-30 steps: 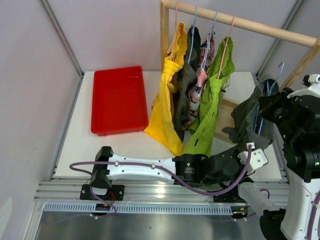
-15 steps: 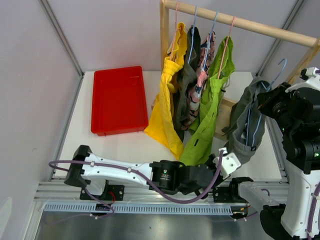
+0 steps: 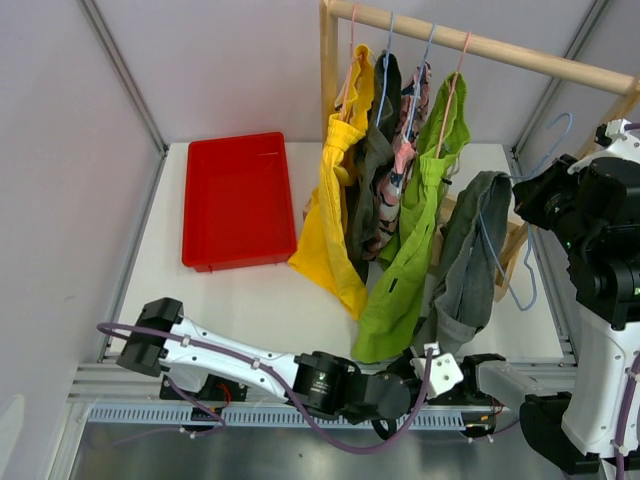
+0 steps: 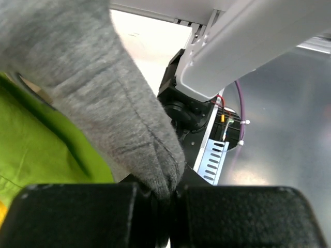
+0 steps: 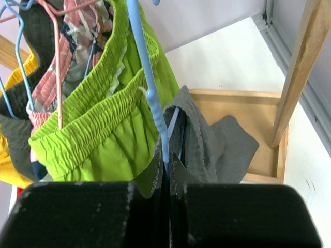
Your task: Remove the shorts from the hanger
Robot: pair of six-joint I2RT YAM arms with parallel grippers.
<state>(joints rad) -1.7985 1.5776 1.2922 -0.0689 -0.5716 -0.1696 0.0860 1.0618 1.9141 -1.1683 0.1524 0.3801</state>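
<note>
The left arm (image 3: 225,350) has slim white links between round black joints, a purple cable (image 3: 112,326) tied along it. The right arm (image 3: 600,390) shows bulkier white shells and black housings, and the left gripper (image 4: 163,217) has blocky matte-black fingers (image 4: 77,217)

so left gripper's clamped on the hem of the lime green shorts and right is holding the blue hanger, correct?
Not quite. The left gripper is clamped on the grey shorts, not the lime green shorts, which only hang beside them. The left wrist view shows the grey cloth running down between the fingers. The right gripper does hold the blue hanger.
</note>
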